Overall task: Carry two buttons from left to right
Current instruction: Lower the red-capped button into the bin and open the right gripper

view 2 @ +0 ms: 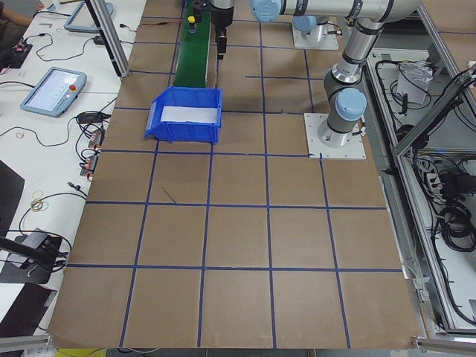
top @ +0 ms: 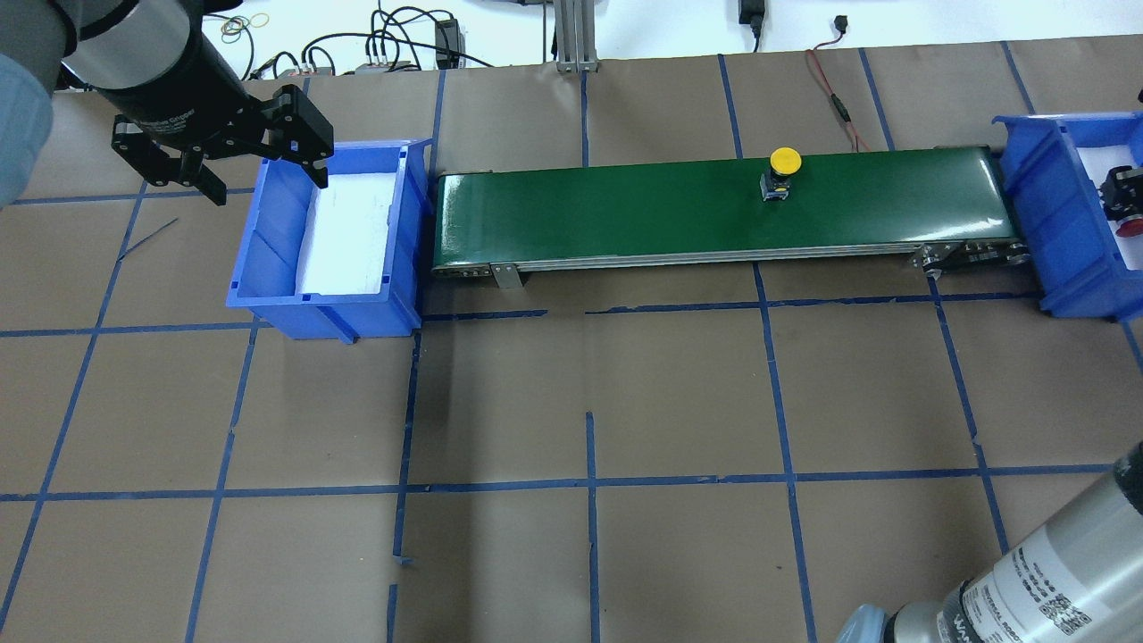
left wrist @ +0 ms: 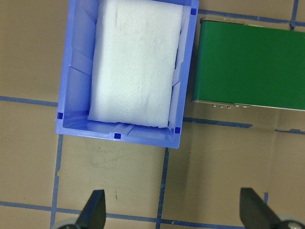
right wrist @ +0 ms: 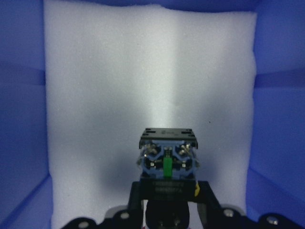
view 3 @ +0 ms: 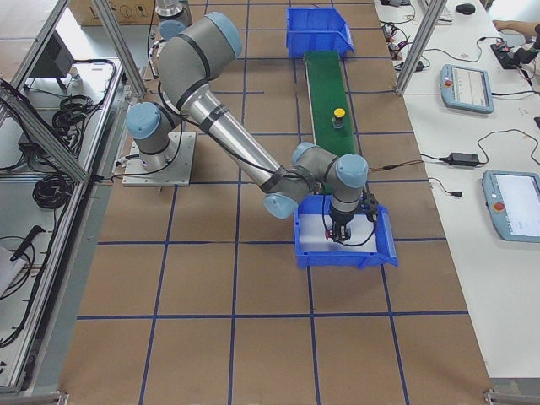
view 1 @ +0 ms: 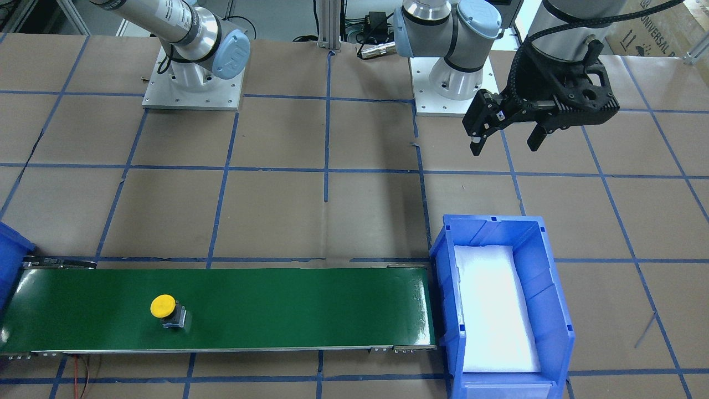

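Front-facing view: I read the left gripper (view 1: pixel 505 147) with its fingers spread and holding no object. It hangs above the paper-covered table (view 1: pixel 332 210), behind the left bin (view 1: pixel 443 266), which is lined with a white foam pad (view 1: pixel 496 310). The yellow button (view 1: pixel 164 306) lies on the green conveyor belt (view 1: pixel 304 305), well apart from that bin.

Overhead view: the yellow button sits on the right-hand part of the belt, short of the right bin (top: pixel 1036 214). At the frame edge, inside that bin, I see the red button (top: pixel 1131 227).

Left side view: the left bin stands at the belt's near end. The left gripper hangs open and empty; the right one is out of frame.

Right side view: the right gripper (view 3: pixel 342 232) is down inside the near bin.

Left wrist view: both fingertips stand wide apart over the table, with the left bin and the belt end ahead.

Right wrist view: the fingers are clamped on the button's dark contact block over the foam. I cannot tell whether it touches the pad.
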Motion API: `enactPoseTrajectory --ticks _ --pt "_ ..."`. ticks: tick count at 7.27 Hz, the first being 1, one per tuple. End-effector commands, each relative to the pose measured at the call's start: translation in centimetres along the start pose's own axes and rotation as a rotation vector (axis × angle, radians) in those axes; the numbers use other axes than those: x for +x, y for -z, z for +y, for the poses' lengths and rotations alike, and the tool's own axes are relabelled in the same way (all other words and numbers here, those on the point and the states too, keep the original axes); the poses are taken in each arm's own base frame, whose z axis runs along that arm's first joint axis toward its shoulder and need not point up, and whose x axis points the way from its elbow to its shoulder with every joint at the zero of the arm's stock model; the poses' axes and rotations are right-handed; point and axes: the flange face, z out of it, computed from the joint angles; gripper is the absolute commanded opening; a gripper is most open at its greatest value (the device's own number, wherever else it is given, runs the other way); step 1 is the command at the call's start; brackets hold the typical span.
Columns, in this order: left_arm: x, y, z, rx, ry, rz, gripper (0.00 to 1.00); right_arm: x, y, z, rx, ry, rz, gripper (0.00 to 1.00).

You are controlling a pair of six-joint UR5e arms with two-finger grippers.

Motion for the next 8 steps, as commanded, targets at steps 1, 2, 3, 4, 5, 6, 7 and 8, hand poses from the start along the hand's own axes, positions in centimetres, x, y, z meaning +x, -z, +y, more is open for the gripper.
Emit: enactPoseTrajectory --ticks 1,2,3,4,5,6,7,8 --pt "0.0 0.0 0.0 0.001 0.000 0.000 1.00 0.4 -0.7 0.4 0.003 -0.005 0.023 0.10" --pt "0.0 0.0 0.0 0.001 0.000 0.000 1.00 0.4 -0.7 0.5 0.003 -0.005 0.025 0.24" --pt "0.0 0.0 0.0 -0.001 0.000 0.000 1.00 0.6 -0.5 0.5 -0.005 -0.005 0.039 0.29" --pt "0.0 0.0 0.0 0.001 0.000 0.000 1.00 0.7 -0.4 0.6 -0.009 -0.007 0.049 0.45" --pt "0.0 0.0 0.0 0.001 0.000 0.000 1.00 0.9 0.1 0.5 -0.002 -0.009 0.055 0.54" --pt "0.0 0.0 0.0 0.001 0.000 0.000 1.00 0.9 0.3 0.5 0.001 -0.010 0.056 0.67" --pt "-0.1 0.0 0.0 0.001 0.001 0.000 1.00 0.9 0.5 0.5 0.005 -0.010 0.057 0.83" --pt "-0.1 0.2 -0.1 0.004 0.003 0.001 1.00 1.0 0.8 0.3 0.011 -0.010 0.058 0.89"
